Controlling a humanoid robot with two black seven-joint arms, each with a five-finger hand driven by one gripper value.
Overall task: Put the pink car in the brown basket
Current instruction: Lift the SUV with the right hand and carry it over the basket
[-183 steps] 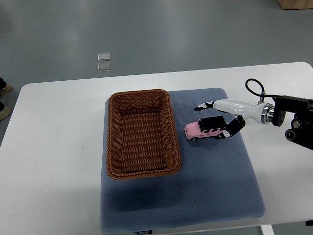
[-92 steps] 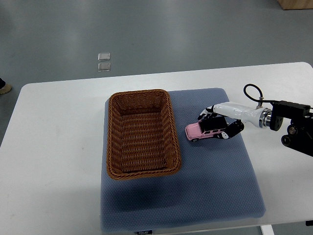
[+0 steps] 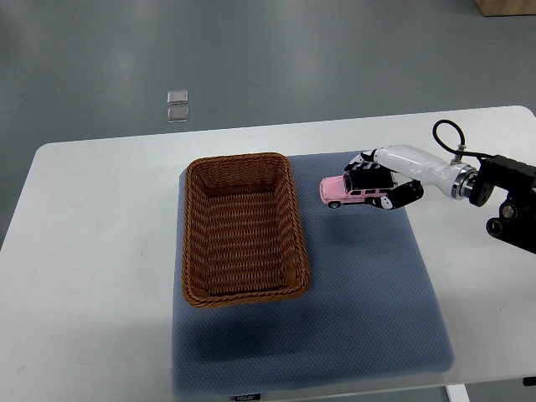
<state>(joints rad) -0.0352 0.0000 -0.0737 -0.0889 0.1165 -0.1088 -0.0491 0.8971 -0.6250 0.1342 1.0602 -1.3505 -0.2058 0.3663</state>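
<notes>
White tabletop [image 3: 92,276] fills the lower part of the top view, with grey floor [image 3: 335,59] beyond its far edge. On the table lies a blue-grey foam mat [image 3: 368,318], its near edge carrying a small dark label whose print is too small to read. On the left part of the mat sits the brown basket [image 3: 240,228], a rectangular wicker tray with nothing inside it, its long sides running away from the camera.

Right of the basket and level with its far end is the pink car [image 3: 352,188], a small boxy toy with a black roof, nose pointing left toward the basket. It is apart from the basket rim, with a strip of bare mat between them. The right hand [image 3: 387,181] comes in from the picture's right edge on a white forearm with a black wrist unit, and its black-and-white fingers [image 3: 394,198] are closed around the rear half of the car, gripping it from behind and above.

Farther off, on the floor past the table, two small clear square objects [image 3: 177,106] lie together.
</notes>
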